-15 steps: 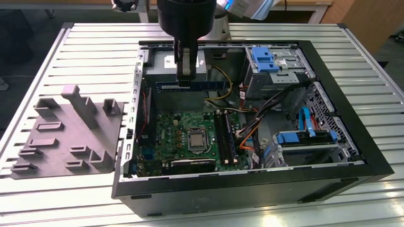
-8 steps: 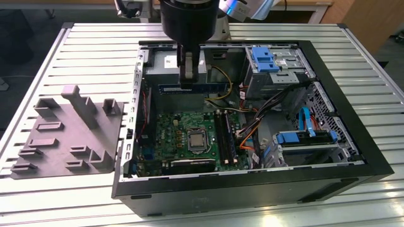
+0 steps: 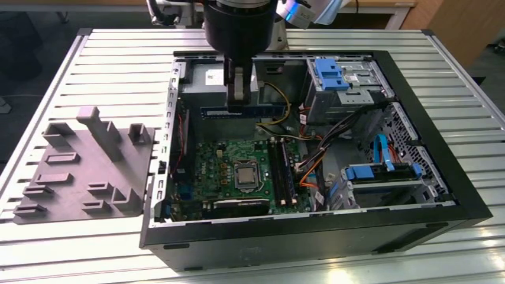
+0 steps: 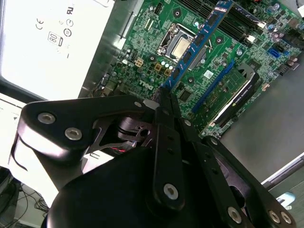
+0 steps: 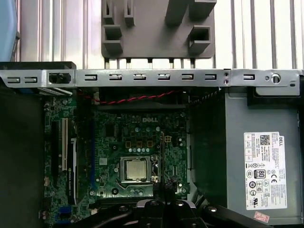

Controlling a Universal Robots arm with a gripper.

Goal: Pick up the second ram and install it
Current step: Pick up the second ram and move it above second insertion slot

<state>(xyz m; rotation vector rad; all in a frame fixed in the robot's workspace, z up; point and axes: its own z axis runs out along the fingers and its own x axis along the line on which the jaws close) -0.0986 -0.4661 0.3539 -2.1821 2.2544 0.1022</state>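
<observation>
We see the gripper closed on the ram, its two fingers pinching the stick's upper long edge near the middle. In the exterior view the ram hangs level below the fingers, inside the open case, toward the far end by the power supply. In the second wrist view the ram runs away from the gripper as a blue strip with a row of dark chips, held up over the motherboard and crossing above the CPU socket. In the first wrist view we see the ram edge-on, a thin line rising from the gripper just beside the CPU socket.

The stick is seated in nothing: the black slots lie lower on the motherboard, on the exterior view's right of the socket, apart from the ram. Blue drive brackets sit in the case's far corner. Outside the case, on the exterior view's left, a grey fixture lies on the slatted table.
</observation>
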